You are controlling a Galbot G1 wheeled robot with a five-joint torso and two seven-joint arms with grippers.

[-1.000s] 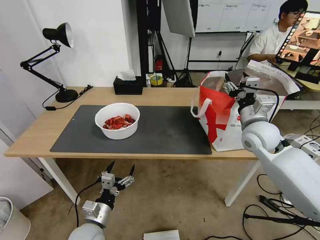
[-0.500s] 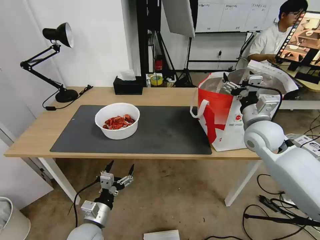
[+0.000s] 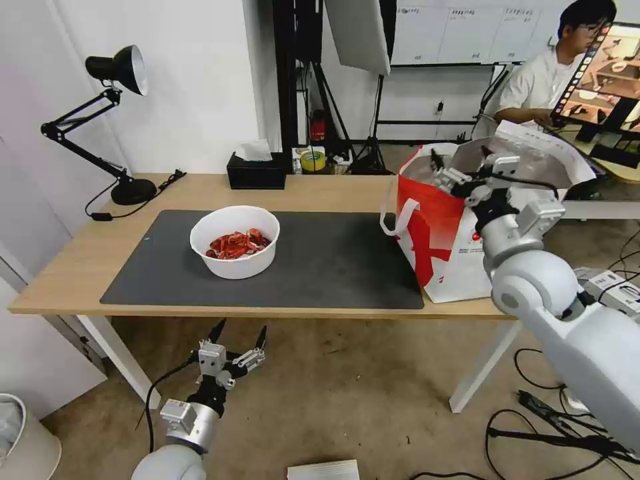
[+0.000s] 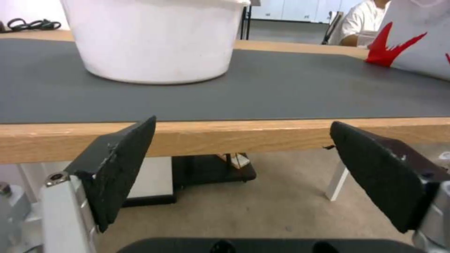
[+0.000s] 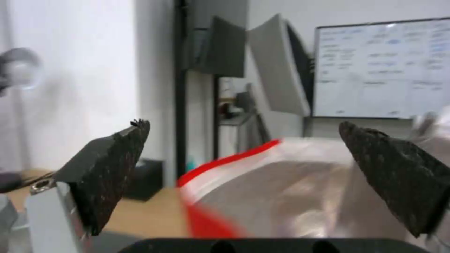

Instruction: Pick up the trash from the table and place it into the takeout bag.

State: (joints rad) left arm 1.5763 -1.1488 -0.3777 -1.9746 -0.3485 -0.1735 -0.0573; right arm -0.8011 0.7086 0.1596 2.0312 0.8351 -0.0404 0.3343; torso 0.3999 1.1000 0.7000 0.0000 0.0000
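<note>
My right gripper (image 3: 460, 168) has swung leftward above the takeout bag (image 3: 440, 233) mouth, fingers (image 3: 438, 162) spread and empty. The bag's red side has straightened. My left gripper (image 3: 238, 332) has risen slightly, still just below the counter (image 3: 67, 267).

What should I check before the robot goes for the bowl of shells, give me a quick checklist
1. Right gripper empty: ok, fingers open, nothing between them, above the takeout bag's open top.
2. Left gripper ready: ok, open and empty, below the table's front edge, facing the bowl.
3. Bowl upright on the mat: ok, red shells inside.
4. Bag standing with its mouth open: ok.
5. Room left in the bag: cannot tell.
6. Mat between bowl and bag free of obstacles: ok.
</note>
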